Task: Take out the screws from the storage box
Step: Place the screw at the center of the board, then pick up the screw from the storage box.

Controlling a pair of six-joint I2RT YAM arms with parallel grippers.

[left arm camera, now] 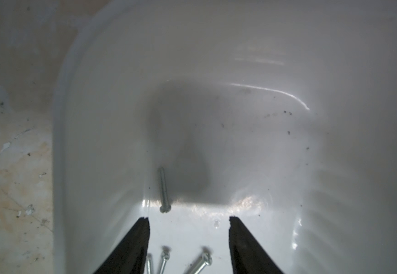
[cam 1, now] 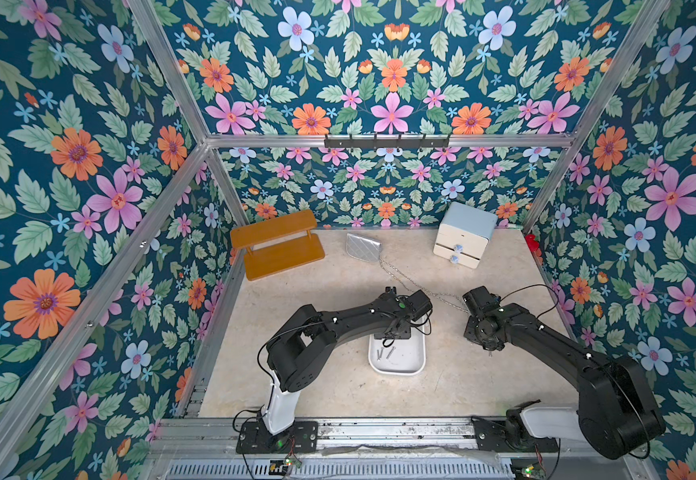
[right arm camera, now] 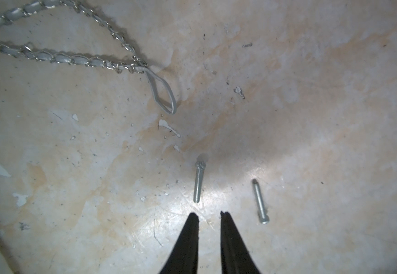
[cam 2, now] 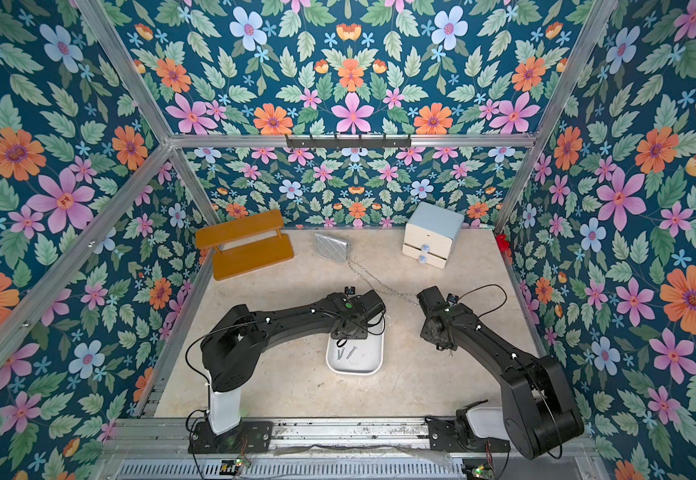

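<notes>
The white storage box (cam 1: 396,371) (cam 2: 353,370) stands mid-table in both top views. My left gripper (left arm camera: 189,219) is down inside it, open, with nothing between its fingers. In the left wrist view one screw (left arm camera: 163,189) lies along the box's wall (left arm camera: 97,142) just beyond the fingertips. Three more screws (left arm camera: 201,261) lie on the floor between the fingers. My right gripper (right arm camera: 209,214) hovers over the bare table, open by a narrow gap and empty. Two screws lie on the table just past it, one (right arm camera: 198,181) ahead and one (right arm camera: 260,201) to the side.
A silver chain (right arm camera: 74,59) runs from a quilted silver purse (cam 1: 362,247) towards the right arm. A wooden two-tier shelf (cam 1: 275,245) and a cream cabinet with a blue top (cam 1: 464,235) stand at the back. Floral walls enclose the table.
</notes>
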